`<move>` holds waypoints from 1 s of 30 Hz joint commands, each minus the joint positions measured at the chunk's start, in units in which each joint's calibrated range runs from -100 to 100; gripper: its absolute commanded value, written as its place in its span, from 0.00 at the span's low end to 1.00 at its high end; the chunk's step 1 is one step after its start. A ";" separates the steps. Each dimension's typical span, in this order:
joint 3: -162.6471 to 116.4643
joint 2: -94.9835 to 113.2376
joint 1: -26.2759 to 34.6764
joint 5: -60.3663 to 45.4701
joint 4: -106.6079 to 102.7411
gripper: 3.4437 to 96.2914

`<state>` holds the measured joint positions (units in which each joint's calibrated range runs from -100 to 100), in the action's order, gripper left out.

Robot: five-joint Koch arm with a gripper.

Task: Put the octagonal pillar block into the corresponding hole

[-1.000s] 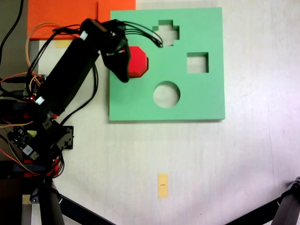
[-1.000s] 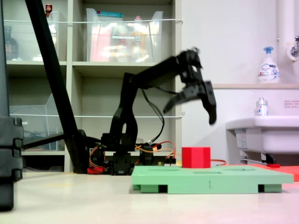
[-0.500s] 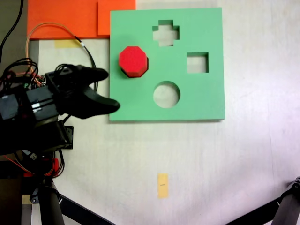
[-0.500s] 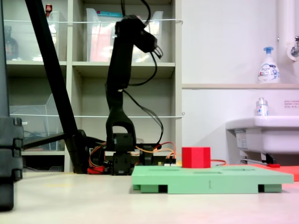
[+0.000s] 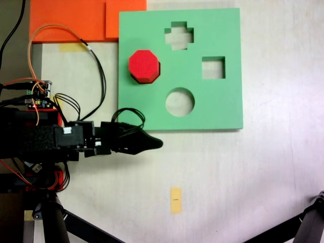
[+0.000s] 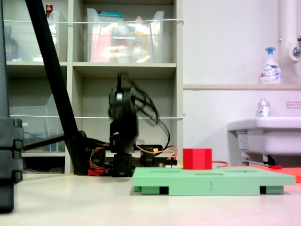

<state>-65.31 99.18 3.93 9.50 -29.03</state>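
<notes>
Red octagonal pillar block (image 5: pixel 144 66) sits upright on the green foam board (image 5: pixel 223 106), upper left part of the board in the first exterior view. It looks set in its eight-sided hole, w/ most of the block sticking up; hole itself hidden under it. Cross hole (image 5: pixel 179 36), square hole (image 5: pixel 213 68) & round hole (image 5: pixel 179 102) are empty. In the second exterior view the block (image 6: pixel 197 158) stands up from the board (image 6: pixel 211 181) at mid-right. Gripper (image 5: pixel 147 143) is at lower left of the first exterior view, over the bare desk (image 5: pixel 263 182), just below the board's edge, well apart from the block. Jaws look closed to a point, holding nothing.
</notes>
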 commanded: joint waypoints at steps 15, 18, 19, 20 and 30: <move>-34.69 0.82 0.10 -8.45 29.17 0.50; -34.69 0.82 0.10 -8.45 29.46 0.50; -34.69 0.82 0.10 -8.45 29.56 0.50; -34.69 0.82 0.10 -8.45 29.56 0.50; -34.69 0.82 0.10 -8.45 29.65 0.50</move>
<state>-99.31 99.45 4.42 1.20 6.61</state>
